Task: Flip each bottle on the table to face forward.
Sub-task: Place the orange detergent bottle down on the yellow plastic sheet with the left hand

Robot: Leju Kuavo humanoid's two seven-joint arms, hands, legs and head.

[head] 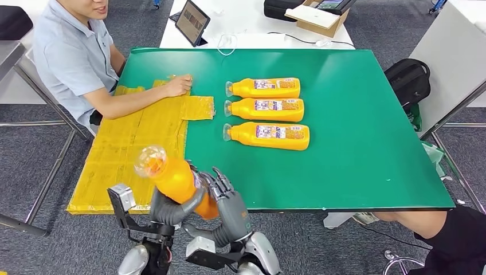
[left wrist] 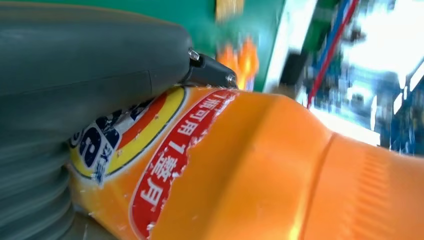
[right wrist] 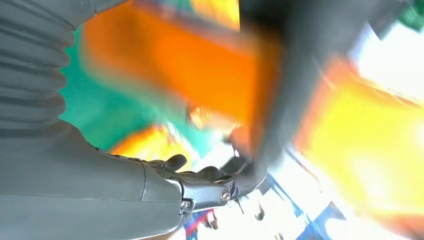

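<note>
I hold an orange bottle [head: 173, 180] off the table's near edge, tilted, its clear cap [head: 150, 160] up and to the left. My left hand [head: 171, 209] grips its lower body; the bottle's label [left wrist: 165, 165] shows close in the left wrist view under the thumb [left wrist: 90, 65]. My right hand [head: 225, 197] is right beside the bottle, fingers spread against its side. In the blurred right wrist view the bottle [right wrist: 200, 65] lies beyond the hand [right wrist: 150, 185]. Three more orange bottles [head: 268, 87] [head: 269, 109] [head: 272, 136] lie in a row on the green table [head: 355, 143], labels up, caps to the left.
A person sits at the table's left side with a hand [head: 178, 85] on a yellow cardboard sheet [head: 134, 146]. Beyond the green table stands a white table with a tablet [head: 192, 22] and a box. A black backpack [head: 410, 80] lies on the floor at the right.
</note>
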